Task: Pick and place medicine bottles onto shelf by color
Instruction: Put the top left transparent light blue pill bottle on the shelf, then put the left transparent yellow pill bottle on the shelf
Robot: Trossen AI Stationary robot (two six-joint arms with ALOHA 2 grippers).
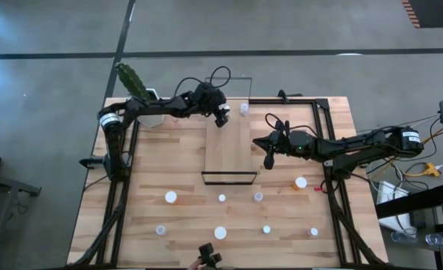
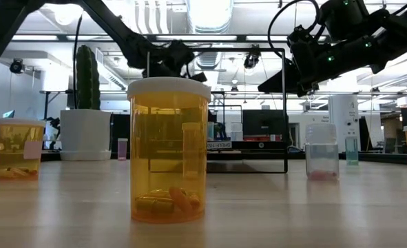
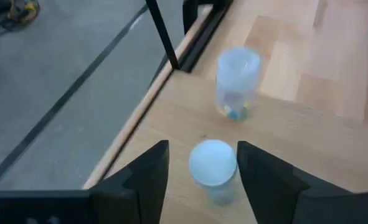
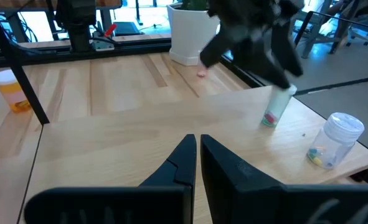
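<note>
The shelf [image 1: 228,146] is a light-wood board with a black wire frame, lying mid-table. Two pale white-capped medicine bottles stand on its far end: one [image 3: 213,165] between the open fingers of my left gripper [image 3: 202,171], the other [image 3: 238,81] a little beyond it, nearer the shelf's far right corner [image 1: 243,109]. In the right wrist view the left gripper [image 4: 277,68] comes down over the first bottle [image 4: 272,112]. My right gripper [image 4: 197,155] is shut, hovering by the shelf's right edge [image 1: 268,156]. Several more bottles stand on the near table, three orange [image 1: 301,182]. My left gripper comes from above with one finger on each side of the bottle's white cap [image 3: 213,160]. One finger [image 3: 252,174] lies close beside the cap, the other [image 3: 152,174] stands off it. I cannot tell whether either touches. The bottle stands upright on the shelf.
A cactus in a white pot [image 1: 142,94] stands at the table's far left corner. Bottles are scattered over the near half [image 1: 171,196] [image 1: 220,232] [image 1: 258,196]. An orange bottle [image 2: 169,148] stands right before the low camera. Black rails [image 1: 330,150] run along the table's sides.
</note>
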